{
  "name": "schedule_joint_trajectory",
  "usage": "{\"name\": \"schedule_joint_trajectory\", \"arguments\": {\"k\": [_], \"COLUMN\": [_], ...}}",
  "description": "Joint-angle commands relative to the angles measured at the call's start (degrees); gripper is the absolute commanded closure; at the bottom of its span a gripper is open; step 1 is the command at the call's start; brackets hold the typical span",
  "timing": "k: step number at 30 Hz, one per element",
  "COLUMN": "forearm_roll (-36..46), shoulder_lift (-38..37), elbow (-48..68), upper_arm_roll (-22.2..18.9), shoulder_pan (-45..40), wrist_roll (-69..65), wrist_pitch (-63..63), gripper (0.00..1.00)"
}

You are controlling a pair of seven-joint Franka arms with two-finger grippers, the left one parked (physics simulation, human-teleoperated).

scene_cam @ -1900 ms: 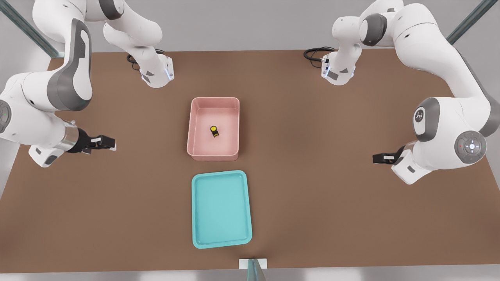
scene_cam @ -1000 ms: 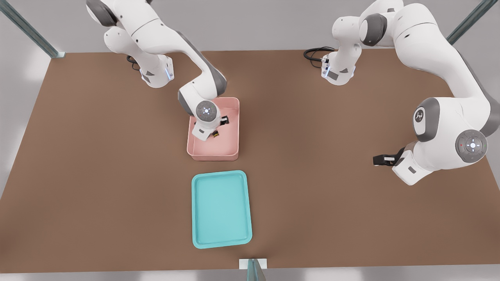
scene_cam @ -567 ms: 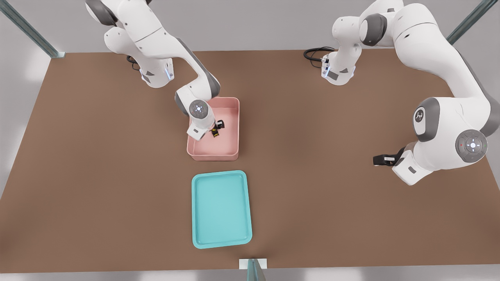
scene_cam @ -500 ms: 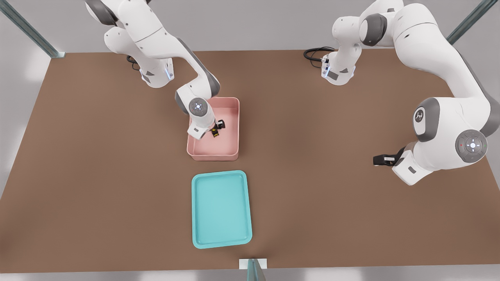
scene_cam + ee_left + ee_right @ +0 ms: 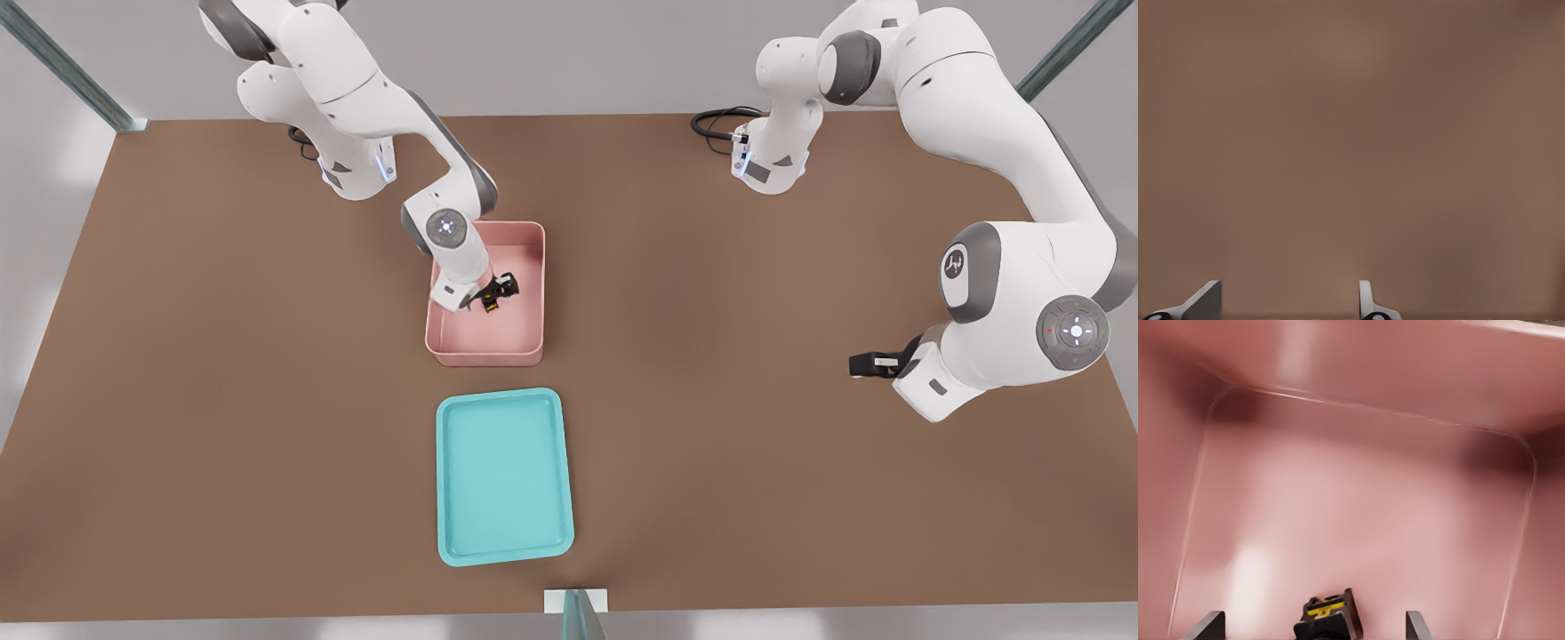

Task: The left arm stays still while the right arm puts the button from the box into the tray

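Lowered further into the pink box (image 5: 484, 342) since the earlier frame, the right arm's gripper (image 5: 494, 295) now straddles the button (image 5: 1328, 623) on the box floor, fingers (image 5: 1415, 625) spread, the turquoise tray (image 5: 503, 476) lying nearer.

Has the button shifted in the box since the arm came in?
No. The button sits at the same spot against the box walls; the open gripper now straddles it.

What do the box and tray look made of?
Box: likely smooth pink plastic, soft highlights on its rounded walls. Tray: turquoise plastic, semi-gloss, moulded low rim. The open gripper straddles the button inside the box.
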Motion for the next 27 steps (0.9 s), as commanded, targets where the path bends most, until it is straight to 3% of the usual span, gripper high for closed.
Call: {"name": "schedule_joint_trajectory", "arguments": {"k": [1,13,17,19,24,27], "forearm_roll": [0.07,0.07,0.07,0.07,0.25,0.51], "shoulder_lift": [0.32,0.41,0.23,0.14,-0.03,-1.61], "elbow": [-0.10,-4.59,-4.59,-4.50,-3.97,-2.48], "upper_arm_roll": [0.06,0.14,0.14,0.14,-0.03,2.69], "shoulder_pan": [0.02,0.46,0.38,0.38,0.38,0.38], "wrist_roll": [-1.92,-3.76,-3.67,-3.41,-0.51,4.67], "wrist_pitch": [2.74,5.82,5.64,5.56,4.76,-0.50], "gripper": [0.00,0.00,0.36,0.46,0.48,0.48]}}
